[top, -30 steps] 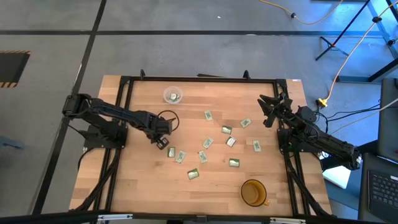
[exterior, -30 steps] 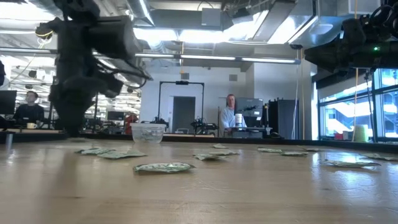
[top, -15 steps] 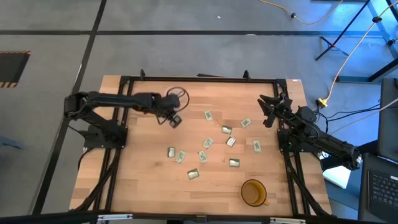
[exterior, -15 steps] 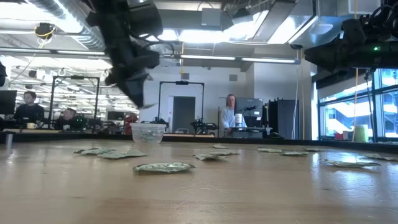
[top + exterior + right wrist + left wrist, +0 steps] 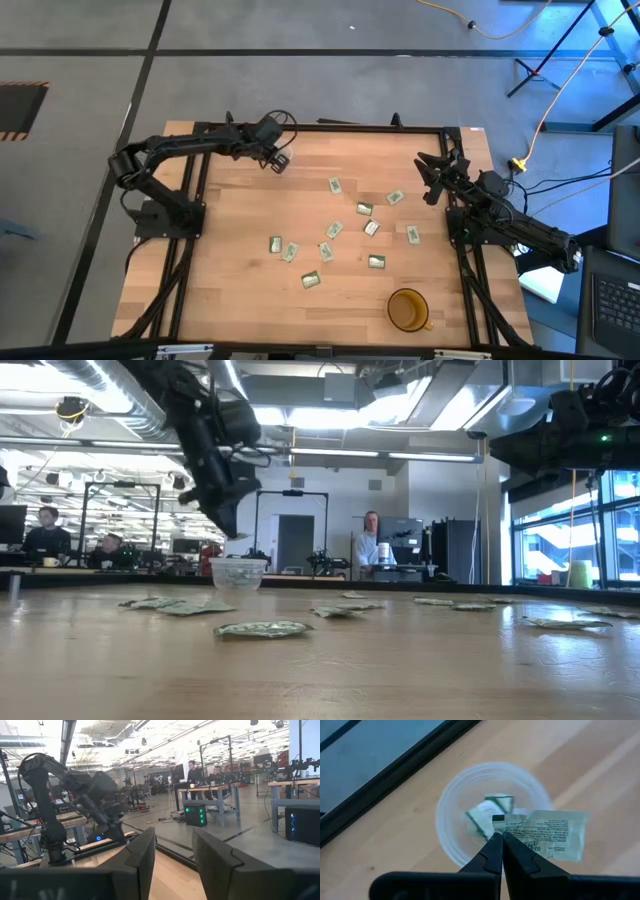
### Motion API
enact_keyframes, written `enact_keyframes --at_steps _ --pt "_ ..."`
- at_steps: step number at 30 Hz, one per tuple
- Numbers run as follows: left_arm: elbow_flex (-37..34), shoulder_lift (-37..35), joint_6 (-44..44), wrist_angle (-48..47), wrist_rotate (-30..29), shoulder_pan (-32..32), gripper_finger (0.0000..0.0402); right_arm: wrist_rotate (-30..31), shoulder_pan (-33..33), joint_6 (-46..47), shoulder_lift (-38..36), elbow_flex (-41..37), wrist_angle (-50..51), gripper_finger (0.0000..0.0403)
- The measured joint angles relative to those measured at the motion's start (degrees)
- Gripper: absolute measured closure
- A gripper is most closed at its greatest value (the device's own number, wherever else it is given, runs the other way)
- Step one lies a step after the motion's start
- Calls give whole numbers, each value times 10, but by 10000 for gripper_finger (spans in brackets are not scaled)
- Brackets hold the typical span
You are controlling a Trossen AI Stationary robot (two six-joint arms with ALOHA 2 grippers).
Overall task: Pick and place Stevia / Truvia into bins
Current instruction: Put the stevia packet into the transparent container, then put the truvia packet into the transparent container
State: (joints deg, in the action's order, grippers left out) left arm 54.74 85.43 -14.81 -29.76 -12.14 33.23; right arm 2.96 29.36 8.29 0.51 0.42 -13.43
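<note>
While I hover at about eleven o'clock on the table (image 5: 225, 300), my left pincer (image 5: 498, 836) is pinched shut on the corner of one green-and-white sachet (image 5: 545, 832). It hangs right above the mouth of the small clear cup (image 5: 442, 815). Two sachets (image 5: 485, 815) lie in the cup already, as far as I can make out through the plastic, so I judge the job only just started. This third one has yet to be dropped.

Moving rightward, eleven loose sachets (image 5: 334, 230) are scattered flat from the table's middle out toward three o'clock, none touching the clear cup. All of them are left to collect. One amber cup (image 5: 407, 310) stands at about five o'clock, apart from the sachets and with nothing in it that I can see.

Over at two o'clock, my right pincer (image 5: 430, 178) waits above the table's edge with its fingers spread and nothing between them.
</note>
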Motion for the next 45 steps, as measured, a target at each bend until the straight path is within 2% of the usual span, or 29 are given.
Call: enact_keyframes --at_steps 9,18,30,33,36,39,45 --pt "0 52 21 30 15 31 398 0 0 -13 0 0 2 269" --pt "0 58 36 30 11 54 395 0 0 -13 0 0 2 269" --pt "1 55 42 30 11 64 349 0 0 -13 0 0 2 269" --pt "20 54 66 18 12 63 344 0 0 -13 0 0 2 269" --pt "49 52 105 10 28 49 343 0 0 -13 0 0 3 269" --pt "76 52 156 7 77 21 343 0 0 -13 0 0 3 269" --pt "101 52 230 -8 142 -68 342 0 0 -13 0 0 9 269"
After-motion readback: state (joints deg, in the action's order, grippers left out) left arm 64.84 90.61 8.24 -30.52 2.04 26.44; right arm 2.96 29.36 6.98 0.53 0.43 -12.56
